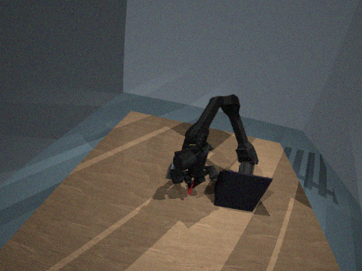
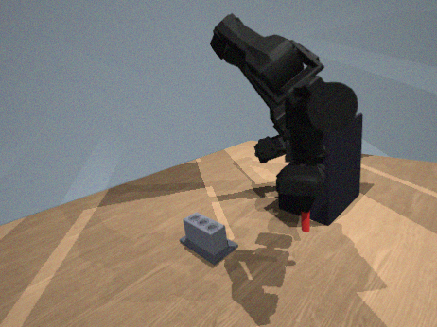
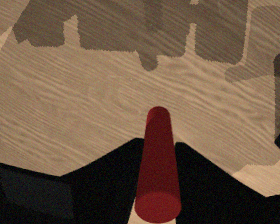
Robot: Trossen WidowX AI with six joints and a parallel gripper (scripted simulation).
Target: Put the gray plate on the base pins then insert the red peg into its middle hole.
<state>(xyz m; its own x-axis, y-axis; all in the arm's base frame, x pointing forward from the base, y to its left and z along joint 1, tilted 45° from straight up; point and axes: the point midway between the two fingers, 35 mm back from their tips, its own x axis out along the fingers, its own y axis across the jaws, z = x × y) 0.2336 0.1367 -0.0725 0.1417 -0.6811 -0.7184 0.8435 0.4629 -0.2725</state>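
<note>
My gripper (image 1: 190, 179) (image 2: 304, 210) (image 3: 158, 150) is shut on the red peg (image 1: 190, 189) (image 2: 305, 220) (image 3: 158, 172). The peg points down from the fingers, and its lower end is lifted clear of the wooden table. In the wrist view the two dark fingers press on the peg from both sides. The gray plate (image 2: 203, 230) with three holes in its top sits on the darker base (image 2: 231, 247), some way to the left of the gripper in the exterior view. In the top view the arm mostly hides it.
A dark upright panel (image 1: 240, 193) (image 2: 344, 166) stands right beside the gripper, next to the arm's foot. The wooden table (image 1: 117, 224) (image 2: 118, 280) ends at an edge with blue floor around it.
</note>
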